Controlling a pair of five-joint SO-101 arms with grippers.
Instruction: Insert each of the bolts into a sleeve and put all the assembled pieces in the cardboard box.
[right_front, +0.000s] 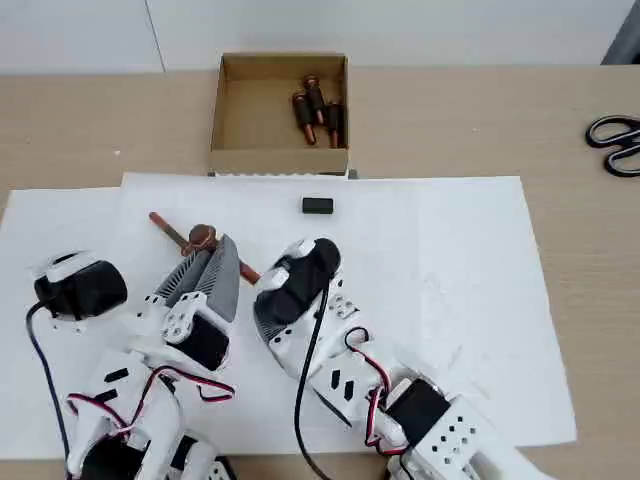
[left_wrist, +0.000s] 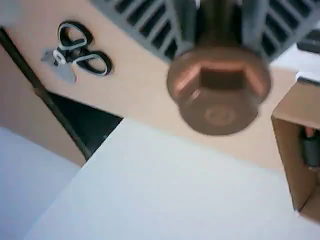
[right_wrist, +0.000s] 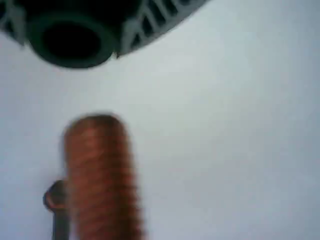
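Observation:
My left gripper is shut on a copper bolt. Its hex head sticks out past the grey fingers, and its threaded end points toward the other arm. My right gripper is shut on a dark sleeve, whose open bore faces that threaded tip across a short gap. The right arm's wrist covers the sleeve from above. A second bolt lies on the white paper beside the left gripper. A loose black sleeve lies nearer the cardboard box, which holds several assembled pieces.
White paper covers the wooden table in front of the box. Scissors lie at the table's far right. The box's open side shows close to the left gripper. Arm bases and cables crowd the near edge.

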